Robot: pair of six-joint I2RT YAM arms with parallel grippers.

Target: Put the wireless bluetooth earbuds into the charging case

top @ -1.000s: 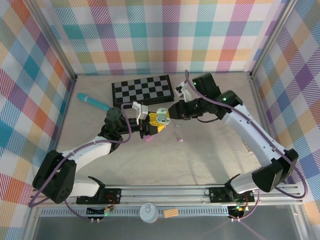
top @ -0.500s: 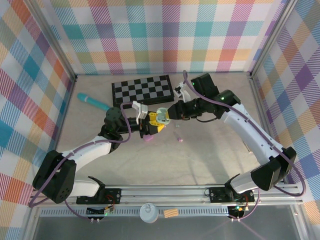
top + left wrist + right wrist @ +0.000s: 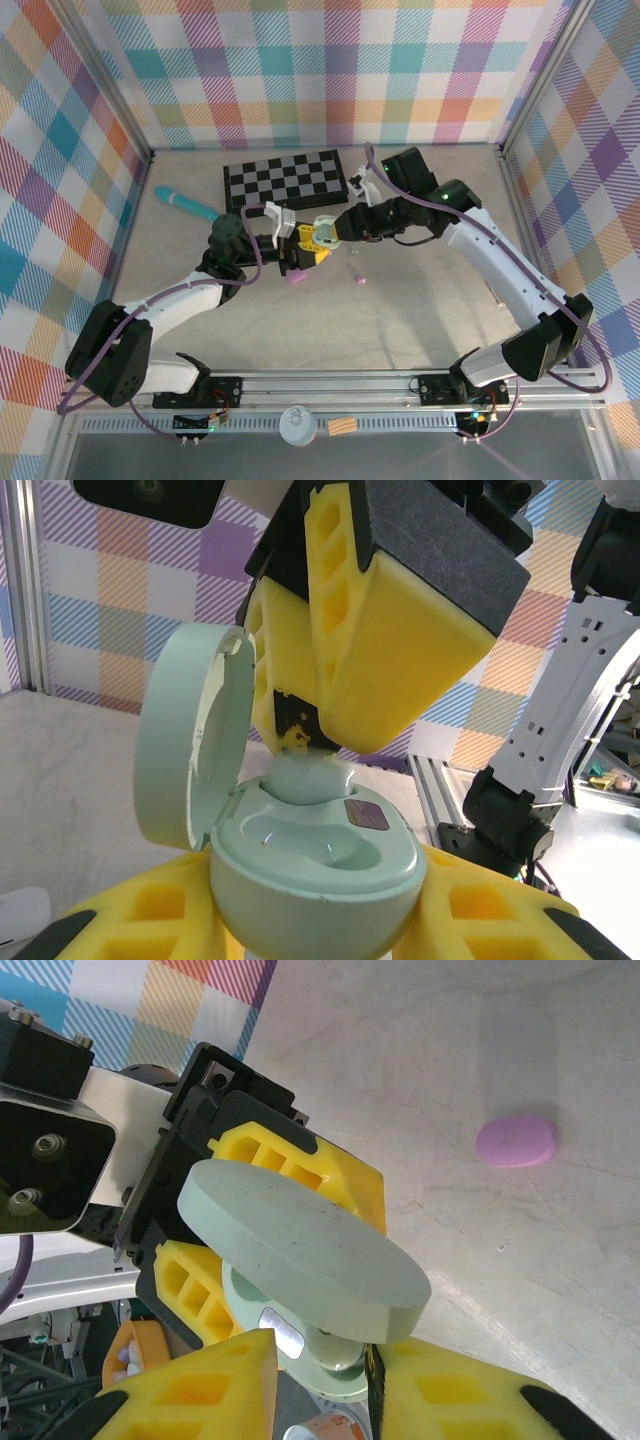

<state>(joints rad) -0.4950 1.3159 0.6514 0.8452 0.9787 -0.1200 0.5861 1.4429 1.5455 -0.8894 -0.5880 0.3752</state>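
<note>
Inching closer, right end effector (image 3: 300, 735) opens its fingers above a green earbud (image 3: 308, 777) in the open charging case (image 3: 310, 865) gripped by left end effector (image 3: 312, 925); another slot (image 3: 300, 842) looks empty.

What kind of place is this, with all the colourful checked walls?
Probably a robot practice booth: checked walls box in a table, with a left arm and right arm bolted to a metal rail.
</note>
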